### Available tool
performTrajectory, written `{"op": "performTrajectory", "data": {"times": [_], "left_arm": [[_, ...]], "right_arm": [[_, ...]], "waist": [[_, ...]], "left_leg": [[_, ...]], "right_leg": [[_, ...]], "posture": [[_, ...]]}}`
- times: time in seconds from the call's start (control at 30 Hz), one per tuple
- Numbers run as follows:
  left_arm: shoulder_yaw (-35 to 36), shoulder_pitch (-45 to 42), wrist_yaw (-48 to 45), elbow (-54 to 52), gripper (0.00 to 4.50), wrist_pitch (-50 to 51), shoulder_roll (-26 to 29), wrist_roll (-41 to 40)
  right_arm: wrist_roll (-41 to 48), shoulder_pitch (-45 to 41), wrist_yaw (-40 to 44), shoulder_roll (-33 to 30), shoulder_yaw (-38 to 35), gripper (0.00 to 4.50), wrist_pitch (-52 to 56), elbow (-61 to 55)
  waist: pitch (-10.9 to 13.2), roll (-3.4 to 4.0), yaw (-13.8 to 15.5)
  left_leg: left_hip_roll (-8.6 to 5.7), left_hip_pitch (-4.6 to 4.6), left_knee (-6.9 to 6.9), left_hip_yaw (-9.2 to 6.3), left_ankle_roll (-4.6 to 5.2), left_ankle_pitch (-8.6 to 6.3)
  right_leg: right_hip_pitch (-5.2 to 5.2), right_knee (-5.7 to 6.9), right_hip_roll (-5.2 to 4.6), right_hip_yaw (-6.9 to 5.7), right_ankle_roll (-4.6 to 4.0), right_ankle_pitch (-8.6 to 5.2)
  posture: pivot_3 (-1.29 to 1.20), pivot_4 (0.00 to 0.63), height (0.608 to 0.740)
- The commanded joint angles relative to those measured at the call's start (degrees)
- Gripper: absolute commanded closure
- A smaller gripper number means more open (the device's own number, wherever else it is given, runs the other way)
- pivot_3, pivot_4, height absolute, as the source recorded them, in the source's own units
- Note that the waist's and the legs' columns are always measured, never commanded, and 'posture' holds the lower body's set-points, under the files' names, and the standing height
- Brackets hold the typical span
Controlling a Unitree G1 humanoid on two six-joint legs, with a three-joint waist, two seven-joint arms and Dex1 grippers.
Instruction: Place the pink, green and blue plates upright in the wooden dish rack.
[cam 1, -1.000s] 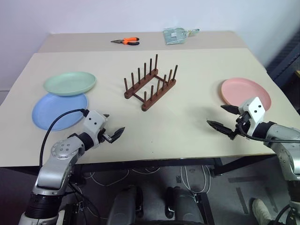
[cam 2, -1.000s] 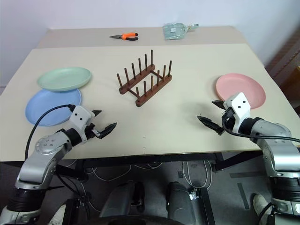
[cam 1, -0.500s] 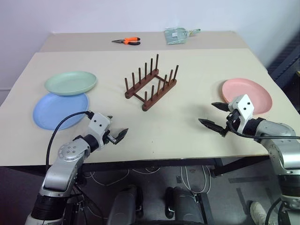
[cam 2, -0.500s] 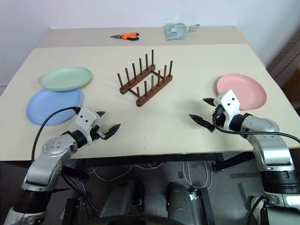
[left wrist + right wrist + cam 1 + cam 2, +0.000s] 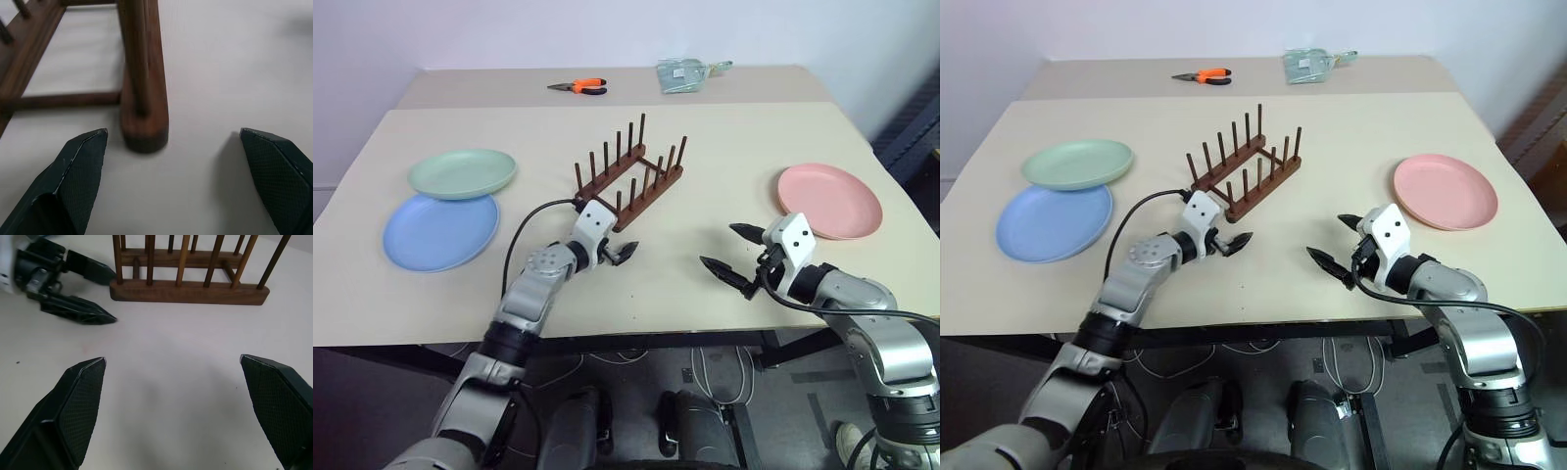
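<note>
Two pincers, both spread and empty, hover low over the bench [image 5: 724, 137]: left pincer [image 5: 622, 253] just before the dark wooden pegged rack [image 5: 628, 182], right pincer [image 5: 732, 252] nearby. Salmon-pink plate [image 5: 829, 200] lies flat beyond the right pincer; mint-green plate [image 5: 462, 172] and light-blue plate [image 5: 440, 229] far off the left one. Steadying the rack seems wise.

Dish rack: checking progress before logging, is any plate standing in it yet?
No, the wooden dish rack holds only bare pegs.

Bright, even light — soft shadows, sharp close-ups.
</note>
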Motion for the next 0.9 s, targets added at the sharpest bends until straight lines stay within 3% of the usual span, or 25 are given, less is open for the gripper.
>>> {"op": "performTrajectory", "data": {"times": [0.03,0.13,0.33,0.6,0.73,0.9], "left_arm": [[-0.3,-0.4,0.6,3.4,0.06,-1.8,-0.6,1.4],[0.3,-0.1,0.7,4.2,0.84,-4.1,-0.4,1.6],[-0.2,-0.2,-2.3,5.6,3.77,-8.3,1.3,1.8],[-6.1,-1.2,-32.6,2.7,3.79,-15.4,9.4,-4.0],[-7.2,-4.5,-34.1,11.0,3.79,-19.4,10.3,0.1],[-5.8,-6.9,-28.2,17.7,1.35,-21.6,10.1,3.0]], "right_arm": [[0.0,0.1,-0.9,0.0,-1.2,0.00,-0.6,-2.6],[-0.6,1.4,-1.0,-0.5,-1.6,0.00,-1.4,-2.6],[-1.7,3.3,-0.7,-1.4,-1.9,0.00,-2.3,-2.9],[-1.3,6.0,2.7,-6.4,-5.2,0.00,-2.5,-2.6],[-1.7,6.9,2.6,-6.7,-6.3,0.00,-3.0,-2.1],[-1.9,8.5,2.0,-6.4,-6.9,0.00,-2.7,-3.1]], "waist": [[0.0,0.00,0.0],[0.0,0.00,0.0],[0.0,0.01,-0.2],[0.0,0.01,0.0],[0.0,0.01,0.0],[0.0,0.02,0.0]], "left_leg": [[0.00,0.00,0.00,0.00,0.01,0.00],[0.00,0.00,0.02,-0.01,0.01,-0.01],[0.07,0.02,0.03,-0.01,0.00,0.00],[0.06,-0.03,0.06,0.01,0.01,-0.03],[0.07,-0.03,0.11,-0.02,0.02,-0.04],[0.12,-0.04,0.40,-0.06,0.21,-0.16]], "right_leg": [[0.00,0.00,-0.01,0.00,0.00,0.00],[0.01,0.00,-0.03,0.00,0.00,0.00],[0.00,0.02,-0.03,0.02,-0.01,0.00],[-0.03,-0.02,-0.04,0.00,-0.02,0.00],[-0.02,-0.02,-0.06,0.00,-0.02,-0.01],[0.12,0.02,-0.05,0.00,-0.01,0.00]], "posture": [[0.00,0.150,0.740],[0.00,0.150,0.740],[0.00,0.150,0.740],[0.00,0.150,0.740],[0.00,0.150,0.740],[0.00,0.150,0.740]]}}
